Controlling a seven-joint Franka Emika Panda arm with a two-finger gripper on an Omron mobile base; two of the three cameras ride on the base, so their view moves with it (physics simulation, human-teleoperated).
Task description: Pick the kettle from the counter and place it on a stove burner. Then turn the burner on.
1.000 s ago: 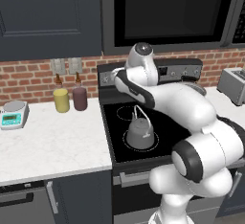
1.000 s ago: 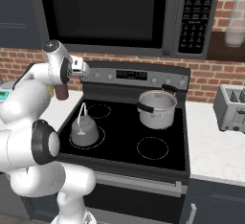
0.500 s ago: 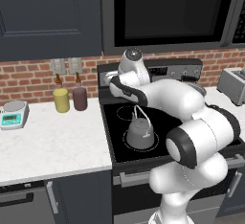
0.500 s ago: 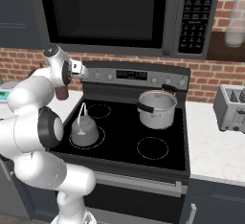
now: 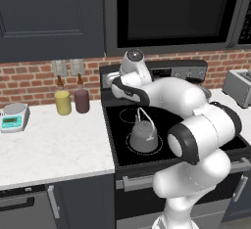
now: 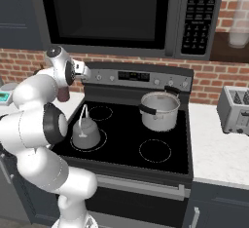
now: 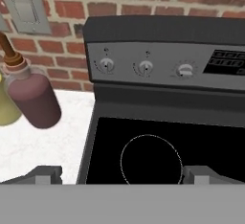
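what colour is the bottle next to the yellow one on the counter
Dark maroon, with a brown neck: the rounded maroon bottle shows best in the hand view.

Rear wall: red brick with pale mortar (image 5: 29,79), carrying a grey double switch plate (image 5: 67,67). Dark navy upper cabinet (image 5: 49,17) hangs at left; a black built-in microwave with keypad (image 6: 146,12) sits above the range. Dark navy lower cabinet fronts with a metal handle (image 5: 51,201) stand below the tabletop. Lighting even, no strong shadows.
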